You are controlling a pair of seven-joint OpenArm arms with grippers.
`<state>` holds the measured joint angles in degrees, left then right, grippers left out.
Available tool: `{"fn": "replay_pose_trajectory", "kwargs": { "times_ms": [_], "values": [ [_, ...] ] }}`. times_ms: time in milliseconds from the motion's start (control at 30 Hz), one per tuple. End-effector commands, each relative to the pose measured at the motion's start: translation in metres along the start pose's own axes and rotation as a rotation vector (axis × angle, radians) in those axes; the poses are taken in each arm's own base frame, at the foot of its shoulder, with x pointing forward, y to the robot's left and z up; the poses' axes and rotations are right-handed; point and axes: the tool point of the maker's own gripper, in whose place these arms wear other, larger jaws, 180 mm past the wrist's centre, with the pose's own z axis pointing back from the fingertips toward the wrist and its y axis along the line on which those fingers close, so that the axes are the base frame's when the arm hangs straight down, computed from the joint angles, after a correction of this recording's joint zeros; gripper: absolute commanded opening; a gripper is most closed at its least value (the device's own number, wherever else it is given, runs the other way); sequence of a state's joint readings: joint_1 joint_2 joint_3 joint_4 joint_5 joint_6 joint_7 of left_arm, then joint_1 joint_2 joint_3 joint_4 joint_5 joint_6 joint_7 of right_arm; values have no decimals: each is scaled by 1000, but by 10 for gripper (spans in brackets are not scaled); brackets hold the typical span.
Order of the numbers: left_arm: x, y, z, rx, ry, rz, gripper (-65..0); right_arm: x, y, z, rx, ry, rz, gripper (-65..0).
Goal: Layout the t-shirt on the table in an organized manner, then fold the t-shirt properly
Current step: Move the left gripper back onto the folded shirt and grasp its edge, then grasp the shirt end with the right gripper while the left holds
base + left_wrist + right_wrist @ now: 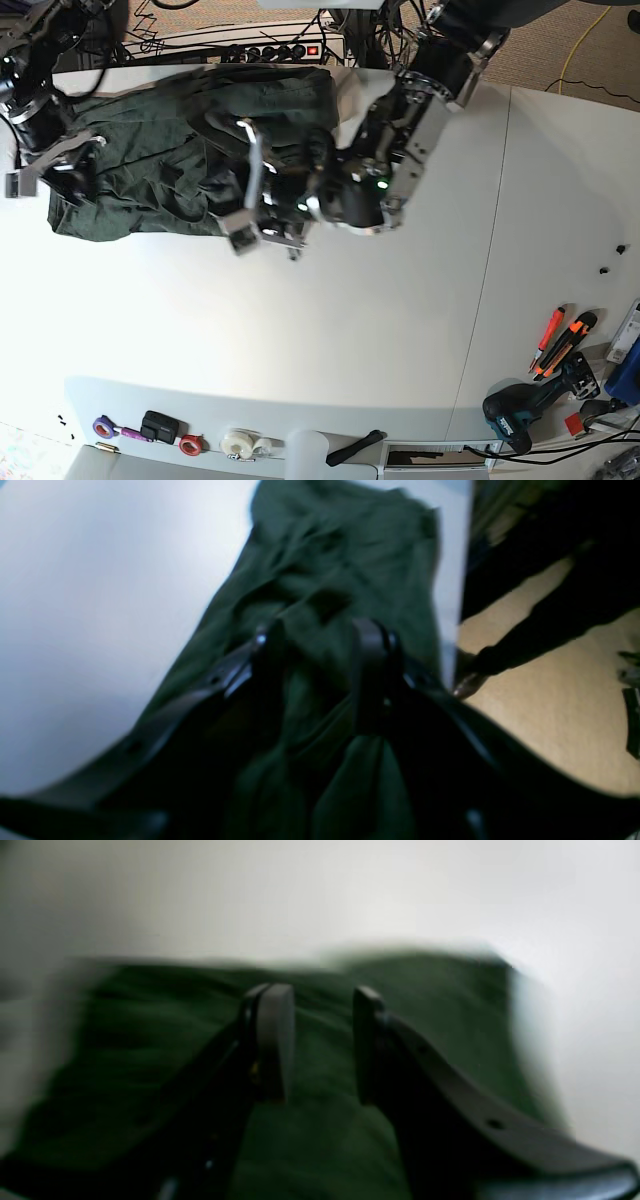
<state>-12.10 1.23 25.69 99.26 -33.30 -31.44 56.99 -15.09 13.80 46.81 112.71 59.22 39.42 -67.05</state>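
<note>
The dark green t-shirt [150,150] lies rumpled and roughly spread at the far left of the white table [350,330]. My left gripper [247,190] hovers over the shirt's right edge. In the left wrist view its fingers [270,645] stand apart over the t-shirt [330,555], with cloth showing in the gap [320,650]. My right gripper [55,165] is at the shirt's left end. The right wrist view is blurred: the right gripper [320,1040] is open above the t-shirt [425,1015], with the table [350,890] beyond.
A power strip [250,45] and cables line the table's back edge. Orange-handled tools [560,340] and a drill [520,410] lie at the front right. Tape rolls [240,443] sit on the front ledge. In the left wrist view the table edge [462,580] borders beige floor.
</note>
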Motion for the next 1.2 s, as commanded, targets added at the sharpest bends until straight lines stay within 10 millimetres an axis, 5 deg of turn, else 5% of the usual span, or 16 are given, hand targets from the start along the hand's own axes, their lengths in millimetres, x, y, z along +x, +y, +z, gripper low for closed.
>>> {"fn": "replay_pose_trajectory", "kwargs": {
  "times_ms": [0, 133, 233, 500, 667, 867, 1167],
  "values": [
    [15, 6, 7, 12, -51, -13, -472, 14, 12, 1, 63, -46, 12, -453],
    [-10, 32, 26, 84, 1, 9, -650, 6, 69, -4, 329, -30, -86, -526],
    [-31, 40, 36, 108, 53, 13, -650, -1, 112, -11, 496, -32, -148, -639],
    [-80, 37, 47, 134, 137, 58, -650, -46, 204, -45, 667, 119, -170, -650],
    [-78, 30, 44, 124, 91, 78, -650, -59, 206, -71, 524, 123, -89, -650],
    [-59, 32, 42, 126, -11, 75, -650, -72, 188, -79, 411, 170, -17, -650],
    [-66, 27, 14, 82, -31, 177, -650, -84, 160, -86, 247, 237, -41, -650]
  ]
}}
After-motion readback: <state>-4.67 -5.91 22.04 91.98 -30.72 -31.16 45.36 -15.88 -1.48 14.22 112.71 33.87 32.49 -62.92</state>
